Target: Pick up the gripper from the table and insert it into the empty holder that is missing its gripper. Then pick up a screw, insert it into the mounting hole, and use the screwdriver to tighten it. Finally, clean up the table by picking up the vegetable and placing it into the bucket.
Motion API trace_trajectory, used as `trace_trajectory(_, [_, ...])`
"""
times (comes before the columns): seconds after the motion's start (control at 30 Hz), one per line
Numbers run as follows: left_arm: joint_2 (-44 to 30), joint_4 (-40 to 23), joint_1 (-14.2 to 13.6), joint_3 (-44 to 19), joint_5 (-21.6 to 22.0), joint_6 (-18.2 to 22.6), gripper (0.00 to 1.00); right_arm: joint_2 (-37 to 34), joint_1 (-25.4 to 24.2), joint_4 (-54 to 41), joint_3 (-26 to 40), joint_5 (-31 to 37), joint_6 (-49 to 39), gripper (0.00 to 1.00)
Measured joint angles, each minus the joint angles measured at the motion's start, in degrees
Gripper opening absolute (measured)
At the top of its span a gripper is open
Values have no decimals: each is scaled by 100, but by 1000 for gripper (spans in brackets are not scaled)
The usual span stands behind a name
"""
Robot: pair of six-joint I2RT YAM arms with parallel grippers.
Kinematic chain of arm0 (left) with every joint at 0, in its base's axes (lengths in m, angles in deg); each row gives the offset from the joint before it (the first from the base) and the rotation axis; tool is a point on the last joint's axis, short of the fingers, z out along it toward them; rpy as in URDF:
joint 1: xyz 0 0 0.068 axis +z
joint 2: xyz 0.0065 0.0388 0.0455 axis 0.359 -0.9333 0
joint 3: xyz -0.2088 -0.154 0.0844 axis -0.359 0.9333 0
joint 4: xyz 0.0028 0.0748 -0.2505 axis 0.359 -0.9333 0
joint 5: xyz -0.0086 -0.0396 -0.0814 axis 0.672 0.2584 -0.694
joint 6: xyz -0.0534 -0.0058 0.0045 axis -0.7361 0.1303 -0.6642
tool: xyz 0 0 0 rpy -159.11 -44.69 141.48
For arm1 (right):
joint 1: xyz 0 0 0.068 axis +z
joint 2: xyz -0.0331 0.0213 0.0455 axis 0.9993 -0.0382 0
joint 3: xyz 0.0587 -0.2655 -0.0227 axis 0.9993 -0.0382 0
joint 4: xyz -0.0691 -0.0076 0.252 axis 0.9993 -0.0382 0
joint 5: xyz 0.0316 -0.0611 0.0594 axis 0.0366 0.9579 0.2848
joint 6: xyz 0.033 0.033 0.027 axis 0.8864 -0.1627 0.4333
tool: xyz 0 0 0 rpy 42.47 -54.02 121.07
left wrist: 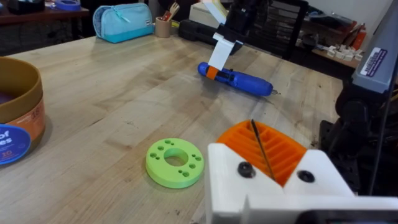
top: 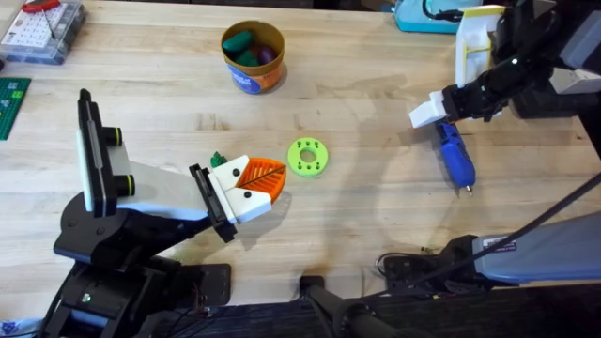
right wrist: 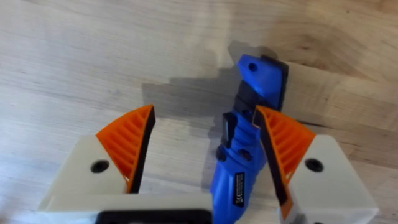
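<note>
Right gripper (right wrist: pixel 205 146) spread wide, one blue screwdriver (right wrist: pixel 245 155) beside its inner pad, near table's (top: pixel 376 188) right edge.

Place: a workshop or lab.
Bench (top: pixel 169 103): light wooden planks.
Far left corner: clear box of small parts (top: pixel 39 30).
Behind: shelves with equipment (left wrist: pixel 336 37).

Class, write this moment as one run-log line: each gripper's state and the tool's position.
left gripper: shut, near lime-green ring | right gripper: open, straddling blue-handled screwdriver | screwdriver: lying on wooden table
</note>
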Motion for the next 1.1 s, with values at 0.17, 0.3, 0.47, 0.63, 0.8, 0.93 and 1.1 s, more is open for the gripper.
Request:
trace_trajectory(0.17, [0, -7, 0, 0, 8, -4, 15, -8, -58, -195, 113, -20, -7, 978])
trace_trajectory(0.3, [0, -11, 0, -2, 6, -4, 15, -25, -136, -388, 239, -11, 14, 978])
trace_trajectory(0.47, [0, -11, 0, -2, 6, -4, 15, 45, -197, -425, 388, 52, 34, 978])
trace_trajectory(0.63, [0, -11, 0, -2, 6, -4, 15, 346, -276, -630, 415, 361, 131, 978])
trace_trajectory(0.8, [0, -11, 0, -2, 6, -4, 15, 356, -540, -681, 426, 579, 439, 978])
trace_trajectory(0.93, [0, -11, 0, -2, 6, -4, 15, 147, -693, -667, 437, 646, 462, 978])
trace_trajectory(1.1, [0, -13, 0, -2, 6, -4, 15, -220, -707, -555, 437, 664, 460, 978])
